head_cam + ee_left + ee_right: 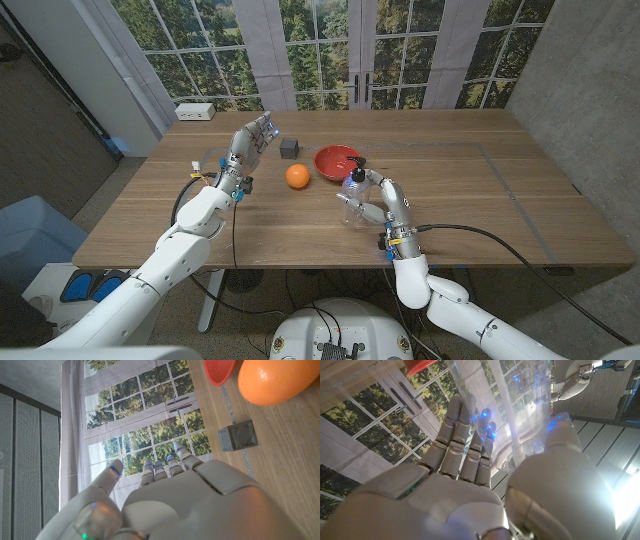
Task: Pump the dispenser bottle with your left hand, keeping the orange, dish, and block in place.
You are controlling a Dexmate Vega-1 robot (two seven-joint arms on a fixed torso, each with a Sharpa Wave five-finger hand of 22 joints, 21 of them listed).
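The clear dispenser bottle (355,190) with a black pump stands near the table's middle, just in front of the red dish (338,160). My right hand (385,207) grips the bottle high on its body; in the right wrist view the bottle (520,415) sits between the fingers (465,440) and thumb. The orange (297,176) lies left of the bottle, and the grey block (289,148) sits behind it. My left hand (250,140) hovers open to the left of the block, fingers apart, holding nothing. The left wrist view shows this hand (165,500), the orange (277,380), the block (239,436) and the dish (219,370).
A white box (195,112) sits at the table's back left corner. Bare wooden table (480,190) stretches to the right of the bottle and along the front edge. Windows stand behind the table.
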